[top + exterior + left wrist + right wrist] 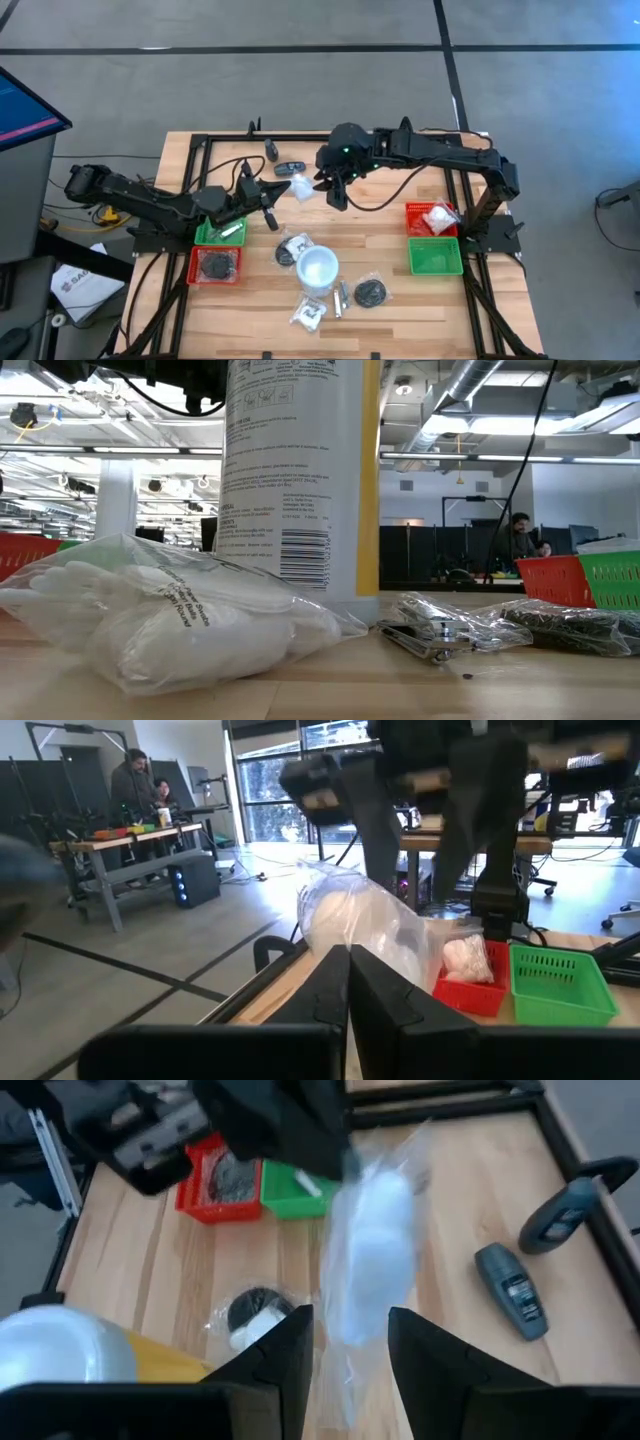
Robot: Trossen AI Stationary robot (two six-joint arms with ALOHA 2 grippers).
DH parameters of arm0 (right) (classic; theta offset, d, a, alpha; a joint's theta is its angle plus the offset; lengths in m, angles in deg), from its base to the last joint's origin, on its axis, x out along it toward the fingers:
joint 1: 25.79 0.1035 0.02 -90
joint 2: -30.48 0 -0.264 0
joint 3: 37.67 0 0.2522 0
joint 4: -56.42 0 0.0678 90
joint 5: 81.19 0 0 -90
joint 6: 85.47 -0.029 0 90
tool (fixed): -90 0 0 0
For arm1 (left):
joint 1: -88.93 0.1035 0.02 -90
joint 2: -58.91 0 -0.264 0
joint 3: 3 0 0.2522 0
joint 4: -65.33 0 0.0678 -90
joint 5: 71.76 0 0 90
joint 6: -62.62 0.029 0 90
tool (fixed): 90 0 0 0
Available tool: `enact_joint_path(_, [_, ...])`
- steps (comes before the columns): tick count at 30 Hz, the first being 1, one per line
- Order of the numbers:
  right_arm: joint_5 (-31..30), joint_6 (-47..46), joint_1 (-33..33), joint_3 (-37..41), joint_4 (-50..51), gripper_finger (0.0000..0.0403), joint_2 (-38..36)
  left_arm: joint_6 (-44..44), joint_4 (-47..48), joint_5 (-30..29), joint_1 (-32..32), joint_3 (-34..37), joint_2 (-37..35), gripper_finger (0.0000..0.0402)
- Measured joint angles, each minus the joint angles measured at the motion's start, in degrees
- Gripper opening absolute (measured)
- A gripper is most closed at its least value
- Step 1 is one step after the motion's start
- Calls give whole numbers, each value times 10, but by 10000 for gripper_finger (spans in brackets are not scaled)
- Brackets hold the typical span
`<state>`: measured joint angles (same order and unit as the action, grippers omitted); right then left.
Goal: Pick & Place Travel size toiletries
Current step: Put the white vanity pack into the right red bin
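Right tool (334, 190) part open at a wrapped white piece (301, 186) above desk (400, 300) centre. Left tool (268, 192) shut on the piece's wrapper. Carry clear of the left arm; release low over a tray.

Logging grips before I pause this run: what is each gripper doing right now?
Left gripper: shut, holding the wrapped white piece.
Right gripper: part open at the white piece in a clear wrapper.

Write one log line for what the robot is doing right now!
right gripper: part open at white piece in clear wrapper above table | left gripper: shut, holding the wrapped white piece | right red tray: one wrapped piece inside
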<state>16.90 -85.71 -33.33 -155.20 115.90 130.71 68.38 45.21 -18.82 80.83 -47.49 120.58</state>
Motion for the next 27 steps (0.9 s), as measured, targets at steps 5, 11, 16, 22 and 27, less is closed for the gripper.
enact_joint_path(5, [2,1,9,0,3,123,3,0,0,0,0,0,0,0])
enact_joint_path(11, [2,2,7,0,5,123,3,0,-1,0,0,0,0,0])
enact_joint_path(16, [2,2,8,0,5,123,3,0,-1,0,0,0,0,0])
enact_joint_path(22, [1,1,7,0,5,123,3,0,-1,0,-1,0,0,0])
enact_joint_path(27, [1,-2,7,0,6,123,3,0,-1,0,-3,0,0,0])
